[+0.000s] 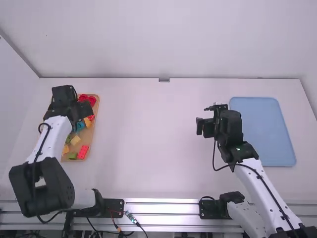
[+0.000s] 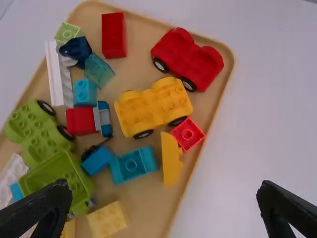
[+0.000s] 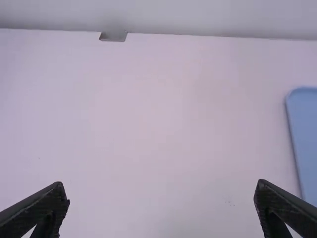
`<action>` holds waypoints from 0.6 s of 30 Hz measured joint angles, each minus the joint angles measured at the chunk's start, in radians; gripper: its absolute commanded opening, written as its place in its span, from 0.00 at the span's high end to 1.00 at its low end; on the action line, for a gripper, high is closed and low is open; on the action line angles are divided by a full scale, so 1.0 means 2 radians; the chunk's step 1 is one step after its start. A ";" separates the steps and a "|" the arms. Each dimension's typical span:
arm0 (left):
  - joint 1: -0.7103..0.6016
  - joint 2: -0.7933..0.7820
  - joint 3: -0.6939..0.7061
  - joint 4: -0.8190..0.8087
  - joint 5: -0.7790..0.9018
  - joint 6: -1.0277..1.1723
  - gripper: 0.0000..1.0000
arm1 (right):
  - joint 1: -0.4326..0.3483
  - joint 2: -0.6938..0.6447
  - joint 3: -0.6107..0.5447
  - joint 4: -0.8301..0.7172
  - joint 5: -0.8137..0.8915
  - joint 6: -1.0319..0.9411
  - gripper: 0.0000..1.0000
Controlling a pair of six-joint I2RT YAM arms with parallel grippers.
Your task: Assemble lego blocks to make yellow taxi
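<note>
In the tan tray [image 2: 148, 208] below me, the yellow wheeled base [image 2: 151, 108] sat studs-up, blk wheels on, btwn the red car body [image 2: 190, 62] & teal block [image 2: 132, 165]. Yellow curved pc [image 2: 170, 161] lay just beside the sm. red block [image 2: 187, 134]; pale-yellow block [image 2: 106, 219] sat apart, prob. studs-up.

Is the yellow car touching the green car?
Apart. In the left wrist view, a red block and some bare tray lie between the yellow car and the green car.

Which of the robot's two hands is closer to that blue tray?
Right. In the high view, the right gripper is just left of the blue tray; the left gripper is across the table, by the tan tray.
</note>
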 measured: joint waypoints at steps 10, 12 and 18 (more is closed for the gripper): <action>0.045 0.138 0.149 -0.084 0.019 0.091 0.01 | 0.000 0.000 0.003 -0.001 -0.005 0.000 0.01; 0.048 0.148 0.163 -0.093 0.025 0.110 0.01 | 0.000 0.000 0.006 0.000 -0.006 0.001 0.01; 0.051 0.170 0.186 -0.092 0.039 0.205 0.01 | 0.000 0.000 0.011 0.004 -0.003 0.002 0.01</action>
